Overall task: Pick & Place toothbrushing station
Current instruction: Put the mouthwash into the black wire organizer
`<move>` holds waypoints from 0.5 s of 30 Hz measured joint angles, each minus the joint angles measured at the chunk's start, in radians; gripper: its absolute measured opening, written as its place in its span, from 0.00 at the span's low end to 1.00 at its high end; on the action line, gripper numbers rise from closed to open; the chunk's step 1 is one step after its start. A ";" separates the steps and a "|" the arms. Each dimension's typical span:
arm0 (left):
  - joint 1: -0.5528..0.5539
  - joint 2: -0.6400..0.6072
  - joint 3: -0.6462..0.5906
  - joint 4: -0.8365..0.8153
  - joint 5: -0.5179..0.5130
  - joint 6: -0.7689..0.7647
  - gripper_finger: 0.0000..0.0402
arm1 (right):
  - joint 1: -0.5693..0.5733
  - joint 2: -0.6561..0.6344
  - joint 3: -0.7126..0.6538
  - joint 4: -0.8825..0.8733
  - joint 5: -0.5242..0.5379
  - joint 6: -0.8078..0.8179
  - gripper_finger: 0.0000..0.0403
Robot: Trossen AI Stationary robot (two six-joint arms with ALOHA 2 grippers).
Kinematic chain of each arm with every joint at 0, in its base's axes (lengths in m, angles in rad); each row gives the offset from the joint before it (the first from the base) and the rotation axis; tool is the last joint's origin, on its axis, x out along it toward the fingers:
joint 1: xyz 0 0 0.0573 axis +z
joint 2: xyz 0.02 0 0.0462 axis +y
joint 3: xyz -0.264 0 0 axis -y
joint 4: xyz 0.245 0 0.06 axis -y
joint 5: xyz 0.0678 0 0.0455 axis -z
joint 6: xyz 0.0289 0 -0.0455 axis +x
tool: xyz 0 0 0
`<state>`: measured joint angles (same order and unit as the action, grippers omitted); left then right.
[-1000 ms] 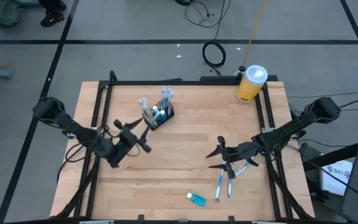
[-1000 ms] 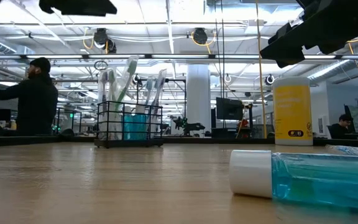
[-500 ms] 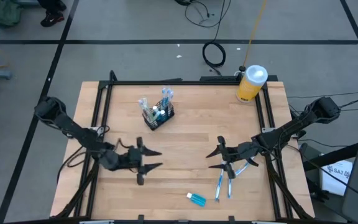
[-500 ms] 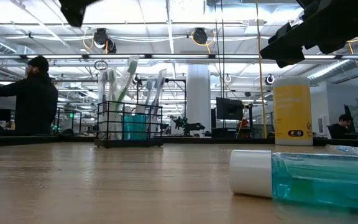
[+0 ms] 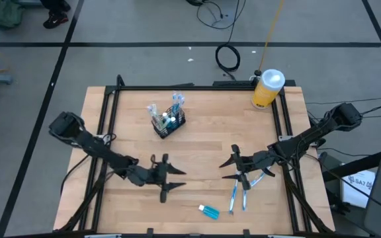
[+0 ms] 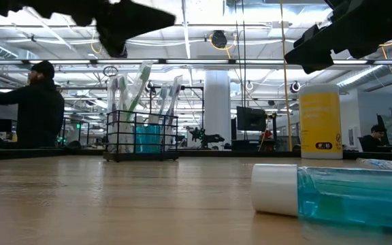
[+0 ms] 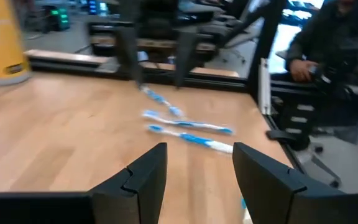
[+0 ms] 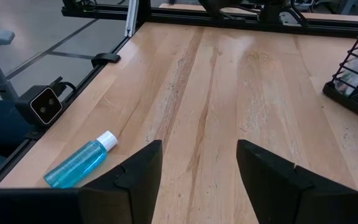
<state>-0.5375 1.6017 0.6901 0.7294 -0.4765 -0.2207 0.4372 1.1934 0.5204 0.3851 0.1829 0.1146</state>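
The toothbrushing station, a small black wire-mesh caddy (image 5: pixel 167 121) with toothbrushes and a blue tube standing in it, rests on its base on the table's far left part; it also shows in the low view (image 6: pixel 141 136) and at the edge of the right wrist view (image 8: pixel 357 81). My left gripper (image 5: pixel 175 184) hovers open over the table's near middle, well short of the caddy, pointing toward the right edge. My right gripper (image 5: pixel 225 170) hovers open at the right of centre, pointing left. Neither has anything between its fingers.
A yellow bottle with a white cap (image 5: pixel 267 89) stands at the far right corner. Loose blue-and-white toothbrushes (image 5: pixel 238 193) lie near the right gripper, and a small blue bottle (image 5: pixel 209 211) lies on its side by the near edge. People show in the room beyond.
My left gripper has moved from beside the caddy toward the table's near edge and toward the middle, sinking lower. It has swung round from pointing at the caddy to pointing toward the table's right edge. It stays open. The caddy has not moved.
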 joint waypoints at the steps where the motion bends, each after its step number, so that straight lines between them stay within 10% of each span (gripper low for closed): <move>1: 0.002 0.022 0.024 0.000 0.022 0.018 0.46 | 0.000 0.000 0.000 0.000 0.000 0.000 0.49; 15: 0.059 0.269 0.292 -0.172 0.214 0.001 0.46 | 0.000 0.000 0.000 0.000 0.000 0.000 0.49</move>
<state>-0.4780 1.8711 0.9824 0.5571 -0.2626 -0.2197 0.4370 1.1934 0.5205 0.3847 0.1829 0.1146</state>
